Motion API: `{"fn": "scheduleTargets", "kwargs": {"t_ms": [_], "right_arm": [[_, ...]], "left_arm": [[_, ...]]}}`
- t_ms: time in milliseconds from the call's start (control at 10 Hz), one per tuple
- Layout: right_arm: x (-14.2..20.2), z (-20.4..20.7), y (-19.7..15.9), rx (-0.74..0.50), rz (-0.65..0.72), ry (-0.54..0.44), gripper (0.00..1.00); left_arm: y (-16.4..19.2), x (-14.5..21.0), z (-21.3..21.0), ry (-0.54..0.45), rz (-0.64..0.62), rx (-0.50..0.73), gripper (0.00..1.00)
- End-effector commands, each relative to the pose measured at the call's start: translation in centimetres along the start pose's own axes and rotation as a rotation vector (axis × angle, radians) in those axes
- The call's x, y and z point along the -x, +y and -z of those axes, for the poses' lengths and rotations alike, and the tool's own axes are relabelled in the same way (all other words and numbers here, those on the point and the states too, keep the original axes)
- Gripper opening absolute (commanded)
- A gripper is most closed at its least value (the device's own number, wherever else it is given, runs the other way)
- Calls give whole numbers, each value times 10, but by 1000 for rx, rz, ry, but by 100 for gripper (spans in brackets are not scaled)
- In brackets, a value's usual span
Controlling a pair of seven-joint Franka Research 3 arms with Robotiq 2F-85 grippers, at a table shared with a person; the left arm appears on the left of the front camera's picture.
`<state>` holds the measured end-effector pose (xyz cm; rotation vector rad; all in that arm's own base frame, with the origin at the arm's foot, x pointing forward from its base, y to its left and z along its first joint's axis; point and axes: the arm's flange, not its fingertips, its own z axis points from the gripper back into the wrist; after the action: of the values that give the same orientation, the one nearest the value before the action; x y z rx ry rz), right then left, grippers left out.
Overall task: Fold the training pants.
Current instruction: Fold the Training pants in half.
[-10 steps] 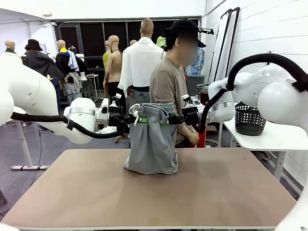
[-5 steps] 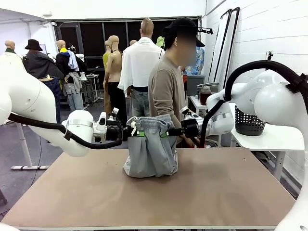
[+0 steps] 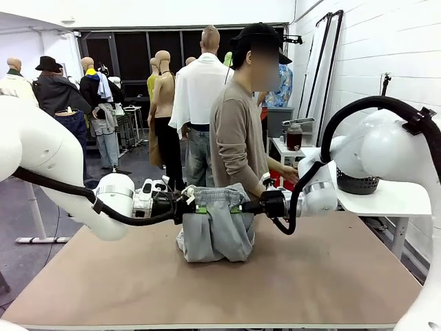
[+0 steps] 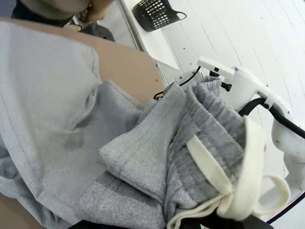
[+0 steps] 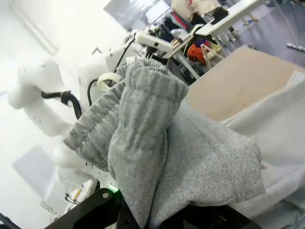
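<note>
Front view: the left hand (image 3: 187, 205) and the right hand (image 3: 249, 205) are each clamped on an end of the gathered waistband of the light grey training pants (image 3: 217, 231), holding it stretched level between them just above the brown tabletop (image 3: 331, 269). Green pads show at both grips, and the white drawstring (image 3: 190, 196) hangs in a loop beside the left hand. Below the waistband the legs sag in a bunched heap that rests on the tabletop near its far middle. Left wrist view brings the knotted drawstring (image 4: 238, 188) and ribbed waistband close to the lens, cloth spilling down onto the board. Behind the pants a person (image 3: 238, 134) in a beige top stands at the far edge, turned sideways, one hand reaching toward a white side table (image 3: 386, 196) that bears a black basket (image 3: 355, 183).
</note>
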<state>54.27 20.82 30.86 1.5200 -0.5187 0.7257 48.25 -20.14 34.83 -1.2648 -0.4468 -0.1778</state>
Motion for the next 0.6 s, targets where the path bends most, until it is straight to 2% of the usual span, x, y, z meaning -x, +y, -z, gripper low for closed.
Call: {"fn": "scheduleTargets", "kwargs": {"t_ms": [0,300,500], "right_arm": [[-6,-26,-13,50,88,-71,0],[1,-39,-43,112,200,-91,0],[-1,-39,-44,116,199,-79,0]], "left_arm": [[29,-19,-13,-47,-76,-74,0],[65,-31,-12,-81,-161,-111,0],[69,-37,-12,-85,-156,-82,0]]}}
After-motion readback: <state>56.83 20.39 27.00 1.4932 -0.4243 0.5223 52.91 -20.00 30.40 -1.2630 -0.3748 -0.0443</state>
